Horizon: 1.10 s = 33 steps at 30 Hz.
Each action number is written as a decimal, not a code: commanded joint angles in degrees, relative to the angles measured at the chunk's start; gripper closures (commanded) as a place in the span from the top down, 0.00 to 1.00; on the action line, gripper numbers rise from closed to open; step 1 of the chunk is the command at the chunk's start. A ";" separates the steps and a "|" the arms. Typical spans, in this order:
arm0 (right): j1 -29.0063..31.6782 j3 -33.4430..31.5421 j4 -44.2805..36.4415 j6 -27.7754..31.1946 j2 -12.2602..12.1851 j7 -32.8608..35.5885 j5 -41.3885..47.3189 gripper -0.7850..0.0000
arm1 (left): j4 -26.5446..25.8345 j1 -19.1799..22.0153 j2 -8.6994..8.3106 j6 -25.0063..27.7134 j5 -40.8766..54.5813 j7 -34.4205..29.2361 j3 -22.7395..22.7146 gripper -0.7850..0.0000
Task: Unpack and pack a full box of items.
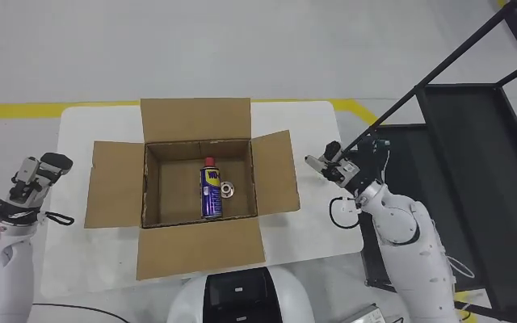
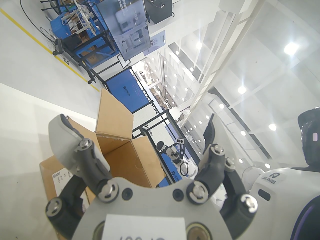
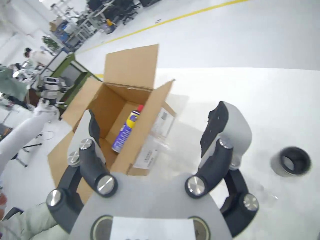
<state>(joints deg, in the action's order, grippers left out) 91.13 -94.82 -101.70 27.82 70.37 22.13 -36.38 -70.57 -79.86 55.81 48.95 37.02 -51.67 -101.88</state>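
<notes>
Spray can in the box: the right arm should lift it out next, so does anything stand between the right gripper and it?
Yes: on the box, the right flap and the side wall below it lie between the open right gripper and the spray can. From above, nothing covers the can.

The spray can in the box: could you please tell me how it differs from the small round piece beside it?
The spray can is long and slim; the small round piece is short and much smaller. The spray can is blue and yellow with a red cap; the small round piece is silvery with a dark centre. Both lie on the floor of the open cardboard box, side by side.
</notes>
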 commanded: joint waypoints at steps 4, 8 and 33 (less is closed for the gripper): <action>-0.17 0.95 3.87 -6.79 0.08 -3.29 -6.89 1.00 | 0.00 0.00 0.00 0.00 0.00 0.00 0.00 1.00; -2.22 2.12 8.43 -9.52 0.26 -5.66 -7.51 1.00 | 0.00 0.00 0.00 0.00 0.00 0.00 0.00 1.00; -19.23 7.06 33.29 -15.35 0.00 -1.29 -14.66 1.00 | 0.00 0.00 0.00 0.00 0.00 0.00 0.00 1.00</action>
<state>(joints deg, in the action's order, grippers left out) 72.69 -88.07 -69.48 12.57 70.37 20.71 -50.73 -70.57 -79.86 55.81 48.95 37.02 -51.67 -101.88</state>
